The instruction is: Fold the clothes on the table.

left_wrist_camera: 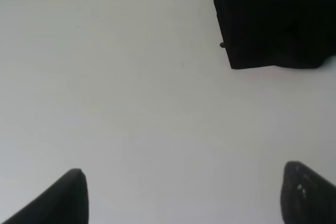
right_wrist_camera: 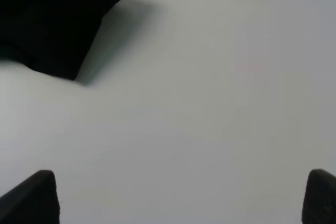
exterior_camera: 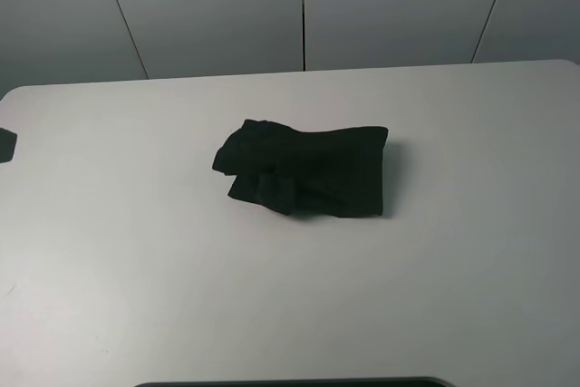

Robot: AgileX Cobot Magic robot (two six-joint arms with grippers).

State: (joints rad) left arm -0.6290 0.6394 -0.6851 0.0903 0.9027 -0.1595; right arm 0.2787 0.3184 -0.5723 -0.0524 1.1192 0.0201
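The black T-shirt (exterior_camera: 306, 169) lies as a compact, folded bundle in the middle of the white table (exterior_camera: 127, 251). Its printed characters and neck label are hidden. In the left wrist view my left gripper (left_wrist_camera: 184, 198) is open and empty over bare table, with the shirt (left_wrist_camera: 273, 19) a short way ahead of it and to one side. In the right wrist view my right gripper (right_wrist_camera: 181, 198) is open and empty, with a corner of the shirt (right_wrist_camera: 52, 19) ahead of it. Neither gripper touches the shirt. Neither gripper clearly shows in the exterior high view.
A small dark shape (exterior_camera: 4, 144) pokes in at the table's left edge; I cannot tell what it is. A dark strip (exterior_camera: 290, 382) runs along the front edge. Grey wall panels (exterior_camera: 299, 6) stand behind the table.
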